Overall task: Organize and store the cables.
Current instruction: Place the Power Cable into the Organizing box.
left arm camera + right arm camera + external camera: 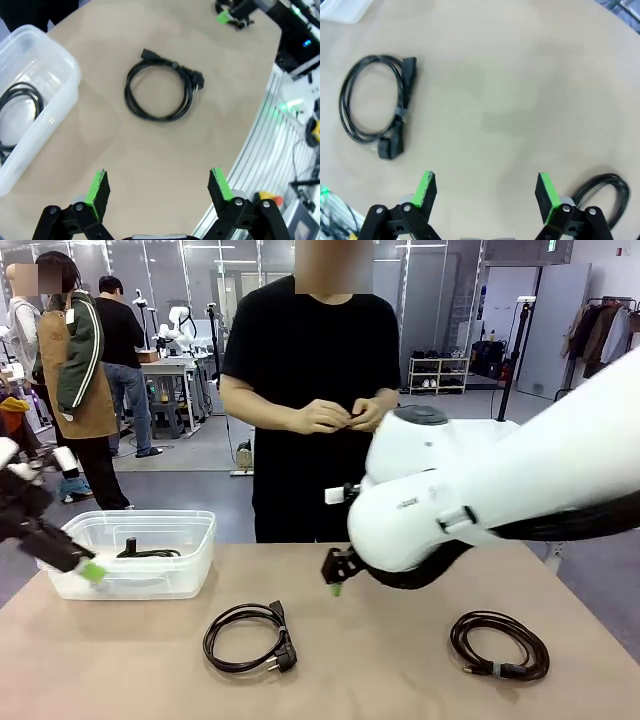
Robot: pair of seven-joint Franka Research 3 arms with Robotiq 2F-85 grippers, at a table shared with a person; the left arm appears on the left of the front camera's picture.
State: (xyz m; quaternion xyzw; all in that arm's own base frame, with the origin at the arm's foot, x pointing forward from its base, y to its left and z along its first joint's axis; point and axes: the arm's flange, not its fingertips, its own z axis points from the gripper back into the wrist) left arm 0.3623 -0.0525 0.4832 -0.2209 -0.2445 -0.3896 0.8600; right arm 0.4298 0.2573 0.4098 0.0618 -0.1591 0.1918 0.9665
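While both hang empty with jaws spread wide, the left gripper point(158, 176) beside the clear bin point(140, 521) and the right gripper point(486, 176) over mid-table, one stored cable point(148, 552) lies in the bin. The plugged cable point(250, 637) at centre and the right coil point(498, 643) nearer the table's right edge wait on open tabletop. The person's hands point(340, 416) possibly hold another.

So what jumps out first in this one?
The white right arm fills the right of the front view, its hand open above the middle of the table. Two coiled black cables lie there, the left cable near the front centre and the right cable by the right edge; a third cable sits in the clear bin at the left.
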